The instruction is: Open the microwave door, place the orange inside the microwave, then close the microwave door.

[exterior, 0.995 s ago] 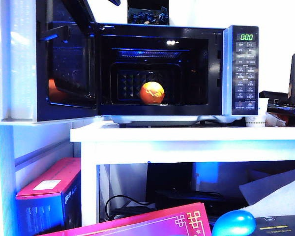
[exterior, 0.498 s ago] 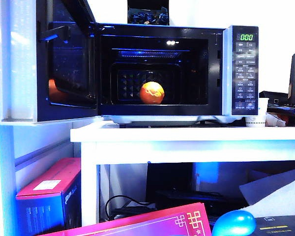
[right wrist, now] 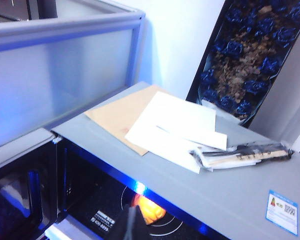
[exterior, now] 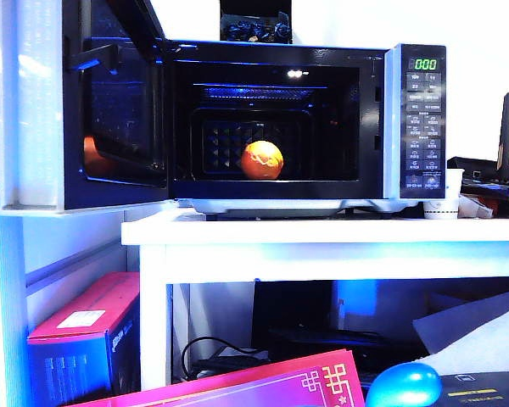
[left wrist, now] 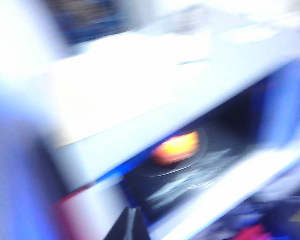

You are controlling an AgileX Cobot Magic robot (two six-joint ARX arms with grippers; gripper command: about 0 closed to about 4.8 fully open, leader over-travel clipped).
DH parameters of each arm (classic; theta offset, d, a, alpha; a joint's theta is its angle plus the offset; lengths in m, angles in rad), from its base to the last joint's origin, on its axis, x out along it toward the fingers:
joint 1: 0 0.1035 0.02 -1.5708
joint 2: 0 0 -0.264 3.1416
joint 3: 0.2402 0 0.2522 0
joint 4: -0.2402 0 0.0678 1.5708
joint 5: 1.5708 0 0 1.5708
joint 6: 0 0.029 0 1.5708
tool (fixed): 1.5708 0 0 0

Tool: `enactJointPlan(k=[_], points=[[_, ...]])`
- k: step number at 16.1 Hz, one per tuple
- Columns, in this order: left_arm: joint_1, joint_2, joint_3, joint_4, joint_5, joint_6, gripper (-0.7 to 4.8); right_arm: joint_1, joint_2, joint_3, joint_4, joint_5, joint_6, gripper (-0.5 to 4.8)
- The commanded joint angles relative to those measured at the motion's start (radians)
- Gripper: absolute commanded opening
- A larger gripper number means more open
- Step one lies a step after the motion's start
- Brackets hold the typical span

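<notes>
Sits inside the open microwave (exterior: 407, 119), centred on the dark floor: the orange (exterior: 262, 160), small, round, bright, glossy with pale streaks. Swung wide at nine o'clock of it: the microwave door (exterior: 123, 119), black glass, standing open. Peeks in at the lower edge of each wrist view above the microwave: left tool (left wrist: 130, 226), blurred, closure untellable; right tool (right wrist: 130, 225), tips together, empty.
</notes>
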Motion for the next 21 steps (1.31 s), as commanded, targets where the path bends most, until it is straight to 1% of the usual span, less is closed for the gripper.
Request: enactJointPlan(k=[1,2,3,4,7,9,12,13,15,16,21], points=[[0.000,-0.002,0.018,-0.198,-0.154,0.013,-0.05,0.002,-0.012,0.004,0.028,-0.002,0.006,-0.01],[0.000,0.005,0.016,-0.269,-0.176,0.005,-0.05,0.002,-0.014,0.004,0.038,-0.002,0.006,-0.01],[0.000,0.014,0.016,-0.316,-0.169,-0.016,-0.05,0.002,-0.018,0.004,0.044,-0.002,0.006,-0.01],[0.000,0.026,0.016,-0.361,-0.171,-0.019,-0.05,0.002,-0.025,0.004,0.057,-0.002,0.006,-0.01],[0.000,0.044,0.014,-0.413,-0.174,-0.021,-0.05,0.002,-0.040,0.004,0.076,-0.002,0.006,-0.01],[0.000,0.052,0.014,-0.430,-0.221,-0.022,-0.05,0.002,-0.046,0.004,0.082,-0.002,0.006,-0.01],[0.000,0.065,0.014,-0.478,-0.219,-0.031,-0.05,0.002,-0.055,0.004,0.087,-0.006,0.006,-0.01],[0.000,0.072,0.014,-0.484,-0.193,-0.032,-0.05,0.002,-0.060,0.004,0.091,-0.006,0.006,-0.01],[0.000,0.081,0.014,-0.479,-0.100,-0.036,-0.05,0.002,-0.069,0.004,0.099,-0.008,0.005,-0.01],[0.000,0.088,0.014,-0.472,-0.072,-0.036,-0.05,0.002,-0.076,0.004,0.101,-0.010,0.005,-0.01],[0.000,0.110,0.014,-0.392,0.024,-0.036,-0.05,0.002,-0.100,0.004,0.117,-0.010,0.006,-0.01]])
